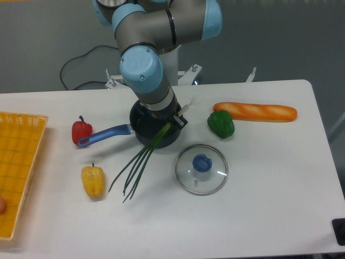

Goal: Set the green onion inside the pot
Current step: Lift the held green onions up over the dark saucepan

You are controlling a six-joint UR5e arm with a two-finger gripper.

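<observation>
Clear glass lid (201,169) with metal rim; woven yellow basket (19,162); glossy peppers.

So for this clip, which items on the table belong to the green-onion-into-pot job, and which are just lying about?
Part of the job:
green onion, stalks trailing out over the table
pot, under the arm
hand, at the onion's upper end

Just lying about:
glass lid
green pepper
red pepper
yellow pepper
baguette
yellow basket
</observation>
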